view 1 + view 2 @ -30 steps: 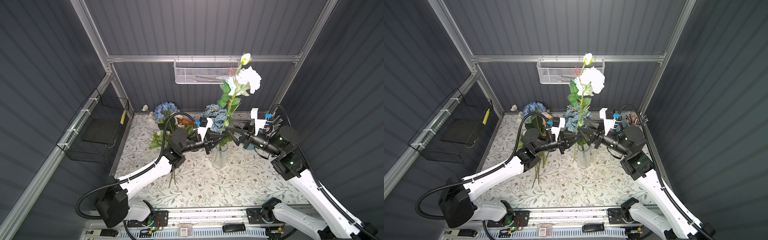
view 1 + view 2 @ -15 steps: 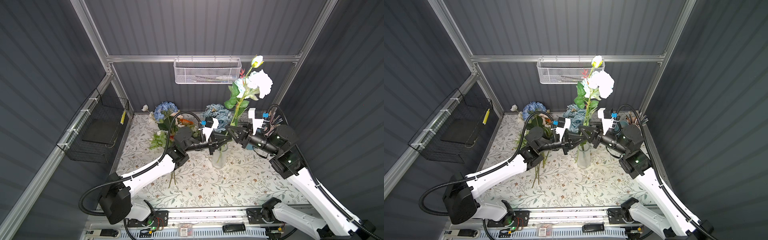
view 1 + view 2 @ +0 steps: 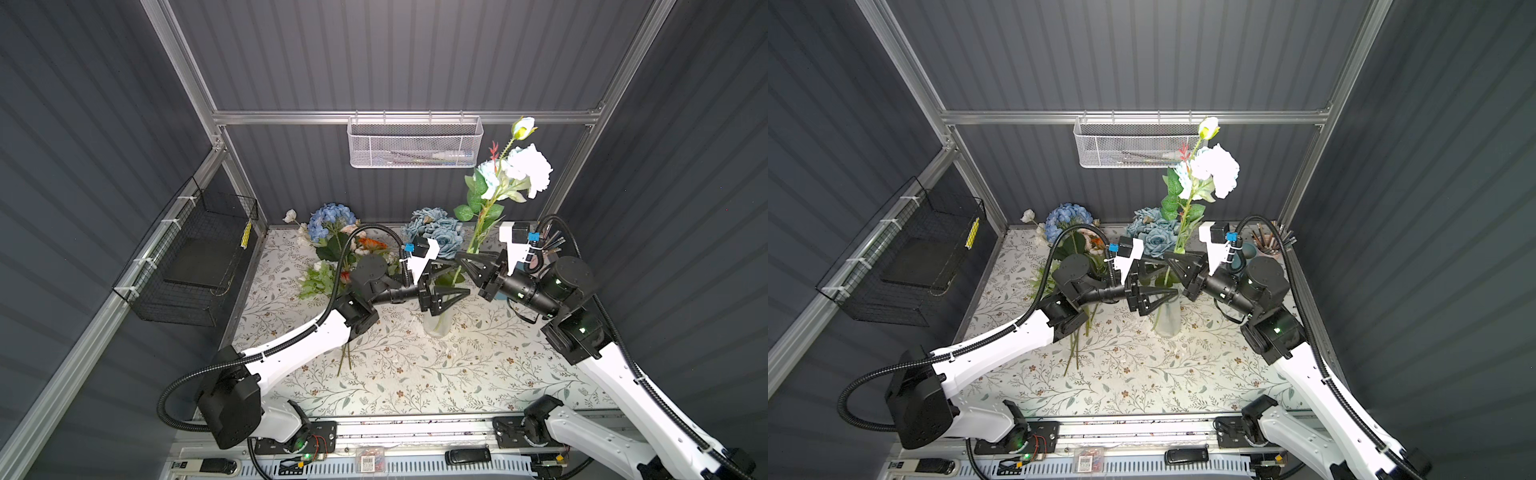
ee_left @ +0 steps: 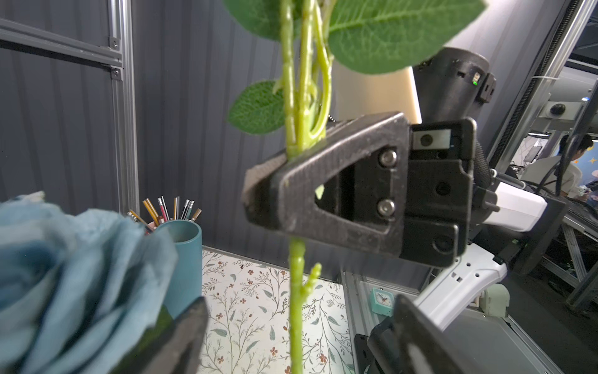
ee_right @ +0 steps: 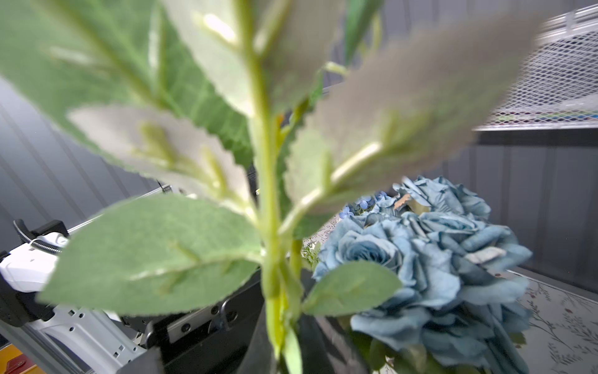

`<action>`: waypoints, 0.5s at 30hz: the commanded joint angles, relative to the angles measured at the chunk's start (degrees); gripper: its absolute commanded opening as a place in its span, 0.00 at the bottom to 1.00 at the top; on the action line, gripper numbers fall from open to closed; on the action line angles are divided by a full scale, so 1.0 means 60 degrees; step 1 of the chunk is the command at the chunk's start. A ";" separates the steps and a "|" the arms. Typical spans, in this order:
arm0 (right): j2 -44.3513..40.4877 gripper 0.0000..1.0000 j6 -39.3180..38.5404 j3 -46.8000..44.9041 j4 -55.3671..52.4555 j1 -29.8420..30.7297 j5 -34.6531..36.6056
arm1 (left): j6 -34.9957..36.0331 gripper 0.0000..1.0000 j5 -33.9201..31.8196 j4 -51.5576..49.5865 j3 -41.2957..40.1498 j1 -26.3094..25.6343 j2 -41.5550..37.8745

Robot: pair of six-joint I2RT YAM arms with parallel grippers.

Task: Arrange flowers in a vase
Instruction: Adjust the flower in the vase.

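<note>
A white-bloomed flower bunch (image 3: pixel 530 170) (image 3: pixel 1219 172) stands tilted above the clear glass vase (image 3: pixel 436 323) (image 3: pixel 1167 320), and its green stem (image 4: pixel 296 285) (image 5: pixel 268 226) hangs down outside the vase. My right gripper (image 3: pixel 463 259) (image 3: pixel 1173 257) (image 4: pixel 281 181) (image 5: pixel 278 349) is shut on the stem above the vase. Just below it, my left gripper (image 3: pixel 451 280) (image 3: pixel 1163 278) (image 4: pixel 299 323) stands open with the stem between its fingers, not touching them. More flowers lie at the back: a blue hydrangea (image 3: pixel 332 216) and an orange bloom (image 3: pixel 370 243). Dusty-blue roses stand in the vase.
A white mesh basket (image 3: pixel 415 141) hangs on the back wall and a black wire basket (image 3: pixel 195 266) on the left wall. A teal cup of pencils (image 3: pixel 1250 251) (image 4: pixel 181 246) stands in the back right corner. Loose stems (image 3: pixel 345 361) trail under the left arm.
The right gripper has shut on the white bunch's stem and the left gripper has opened and let it go. The bunch has leaned over to the right.
</note>
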 commanded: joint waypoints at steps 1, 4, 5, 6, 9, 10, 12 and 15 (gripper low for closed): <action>-0.0505 0.00 -0.0400 -0.0075 -0.0526 -0.0024 0.0515 | -0.0410 1.00 -0.0364 0.0053 -0.0500 0.0423 -0.0557; -0.0928 0.00 -0.0631 -0.0206 -0.1160 -0.0027 0.0957 | -0.1089 1.00 -0.0649 0.0302 -0.1115 0.1092 -0.0888; -0.1068 0.00 -0.0704 -0.0250 -0.1371 -0.0038 0.1128 | -0.1235 0.99 -0.0830 0.0310 -0.1309 0.1269 -0.0989; -0.1190 0.00 -0.0753 -0.0303 -0.1567 -0.0031 0.1344 | -0.1323 1.00 -0.1034 0.0260 -0.1468 0.1433 -0.1081; -0.1441 0.00 -0.0829 -0.0577 -0.1555 -0.0039 0.1926 | -0.1170 0.99 -0.1629 -0.0117 -0.1759 0.1552 -0.1225; -0.1464 0.00 -0.0856 -0.0654 -0.1412 -0.0027 0.1998 | -0.1135 0.99 -0.1708 -0.0219 -0.1788 0.1554 -0.1204; -0.1437 0.00 -0.0967 -0.0790 -0.0922 -0.0037 0.2131 | -0.1152 0.99 -0.1756 -0.0153 -0.1812 0.1552 -0.1080; -0.1154 0.00 -0.1318 -0.0651 -0.0361 -0.0026 0.2450 | -0.1259 1.00 -0.1621 0.0017 -0.1708 0.1552 -0.0806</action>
